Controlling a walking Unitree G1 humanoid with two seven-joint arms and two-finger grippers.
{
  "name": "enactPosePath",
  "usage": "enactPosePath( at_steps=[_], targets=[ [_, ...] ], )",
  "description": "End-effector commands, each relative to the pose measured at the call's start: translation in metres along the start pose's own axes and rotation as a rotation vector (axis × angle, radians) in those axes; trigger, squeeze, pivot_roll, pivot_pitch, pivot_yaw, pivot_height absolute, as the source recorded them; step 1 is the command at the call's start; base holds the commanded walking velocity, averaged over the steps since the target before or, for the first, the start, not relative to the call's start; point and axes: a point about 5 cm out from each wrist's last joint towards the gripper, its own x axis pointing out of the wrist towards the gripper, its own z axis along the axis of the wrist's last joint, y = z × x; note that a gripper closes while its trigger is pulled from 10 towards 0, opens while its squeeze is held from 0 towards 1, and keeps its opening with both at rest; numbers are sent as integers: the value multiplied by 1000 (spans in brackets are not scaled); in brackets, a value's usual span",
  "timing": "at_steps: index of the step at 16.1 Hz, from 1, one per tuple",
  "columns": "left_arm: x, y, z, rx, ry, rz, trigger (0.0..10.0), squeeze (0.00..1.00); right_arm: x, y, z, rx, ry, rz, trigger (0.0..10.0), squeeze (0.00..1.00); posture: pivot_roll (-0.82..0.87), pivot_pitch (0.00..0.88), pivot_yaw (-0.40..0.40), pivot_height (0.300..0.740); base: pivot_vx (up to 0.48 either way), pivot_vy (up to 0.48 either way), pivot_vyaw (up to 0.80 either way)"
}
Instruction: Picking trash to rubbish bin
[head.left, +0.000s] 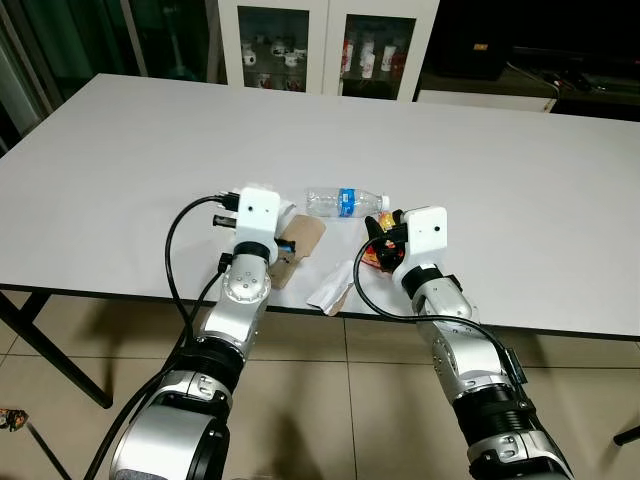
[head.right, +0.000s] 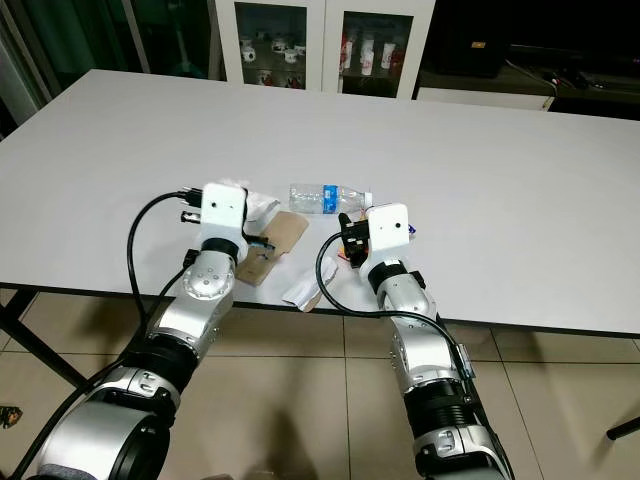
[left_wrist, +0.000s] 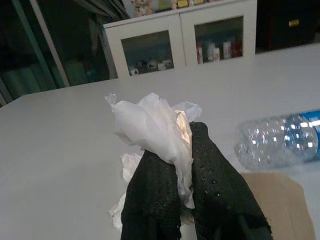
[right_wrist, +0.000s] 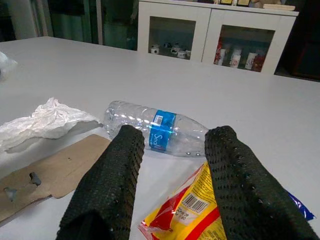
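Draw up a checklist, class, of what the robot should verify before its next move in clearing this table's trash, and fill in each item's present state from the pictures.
1. Left gripper grips the white tissue: ok, the fingers are shut on it.
2. Tissue lifted off the table: ok, the fingers hold it above the table.
3. Right gripper open for a grasp: ok, its fingers stand apart.
4. Right gripper lined up on the yellow and red snack wrapper: not ok, the wrapper lies below the fingers.
5. Plastic bottle and brown cardboard piece picked up: not ok, both lie on the table.
6. Rubbish bin located: cannot tell.
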Motion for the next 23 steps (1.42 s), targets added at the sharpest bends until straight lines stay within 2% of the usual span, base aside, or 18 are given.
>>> enactPosePath(
  at_steps=[1, 3, 8, 20, 23],
  targets=[
    [3, 3, 15, -18, -75, 18, 10000, 0, 3, -3, 3, -3, 1, -11, 10000, 0, 0, 6, -55, 740, 0, 0, 0],
    [5, 9, 25, -2, -135, 45, 10000, 0, 3, -4, 3, -3, -2, -14, 10000, 0, 0, 5, -55, 740, 0, 0, 0],
    [5, 14, 21, 30, -113, 55, 10000, 0, 4, -4, 4, -1, -5, -15, 10000, 0, 1, 4, -57, 740, 262, 0, 0],
    [5, 15, 21, 39, -108, 64, 10000, 0, 4, -4, 4, 6, -9, -13, 10000, 0, 1, 8, -57, 740, 471, 0, 0],
    [5, 11, 26, 26, -139, 29, 10000, 0, 4, -3, 4, 11, -13, -14, 10000, 0, 1, 8, -57, 740, 320, 0, 0]
  ],
)
